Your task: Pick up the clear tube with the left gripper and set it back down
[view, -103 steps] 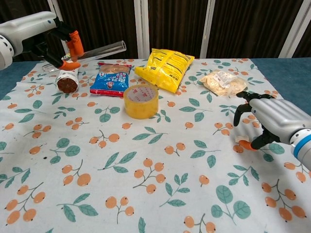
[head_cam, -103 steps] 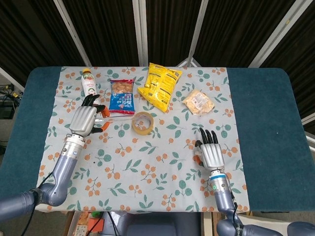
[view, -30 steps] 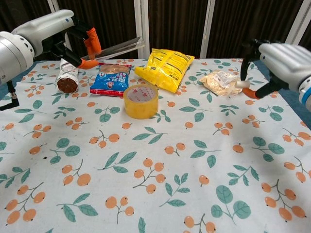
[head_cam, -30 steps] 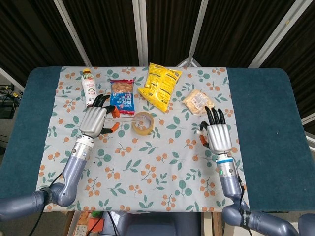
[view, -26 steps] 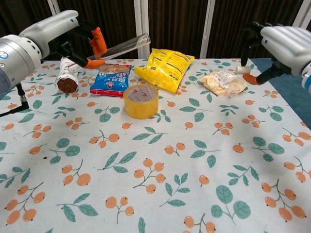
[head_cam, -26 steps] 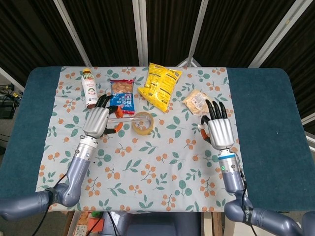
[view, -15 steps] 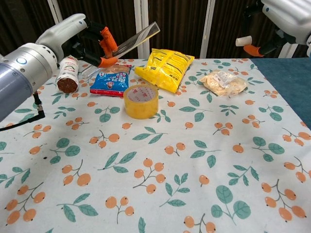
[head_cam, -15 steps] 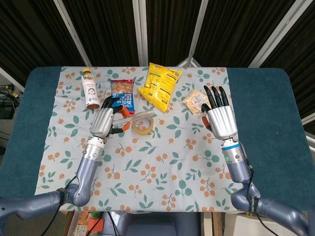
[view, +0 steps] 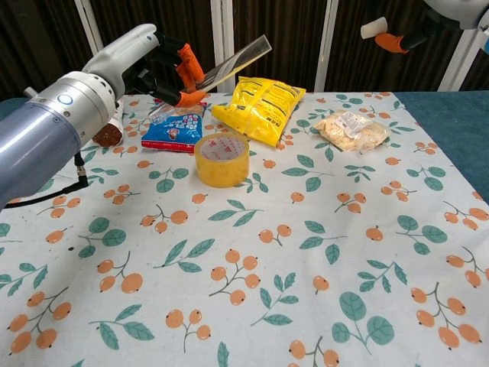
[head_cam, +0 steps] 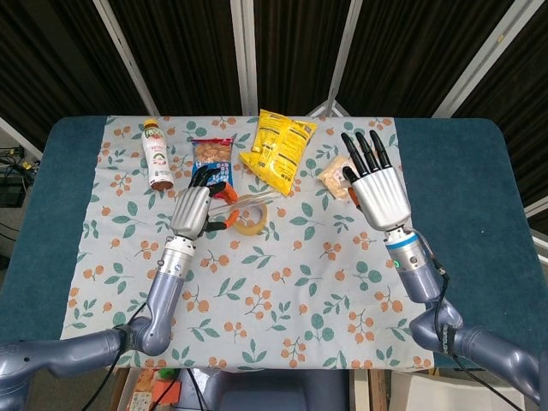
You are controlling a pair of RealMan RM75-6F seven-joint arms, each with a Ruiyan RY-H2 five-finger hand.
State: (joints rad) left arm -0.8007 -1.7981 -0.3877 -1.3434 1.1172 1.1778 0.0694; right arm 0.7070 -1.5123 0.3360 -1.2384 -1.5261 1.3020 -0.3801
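The clear tube [view: 238, 58] is in the air, tilted with its far end up over the yellow chip bag. My left hand [view: 163, 71] holds it by the lower end, pinched between orange-tipped fingers, above the blue snack pack. In the head view the left hand [head_cam: 195, 210] is just left of the tape roll, and the tube [head_cam: 245, 201] sticks out to its right. My right hand [head_cam: 378, 193] is raised high with a small white cylinder held at its thumb tip. In the chest view only the fingertips [view: 391, 40] of that hand show, at the top right.
On the flowered cloth [view: 252, 252] stand a yellow tape roll [view: 221, 159], a blue snack pack [view: 174, 126], a yellow chip bag [view: 263, 103] and a clear packet of snacks [view: 351, 130]. A bottle [head_cam: 157, 156] lies at the back left.
The left hand has carried the tube to the right, with its free end tilting upward. The right hand has risen off the table and lifted toward the top of the chest view.
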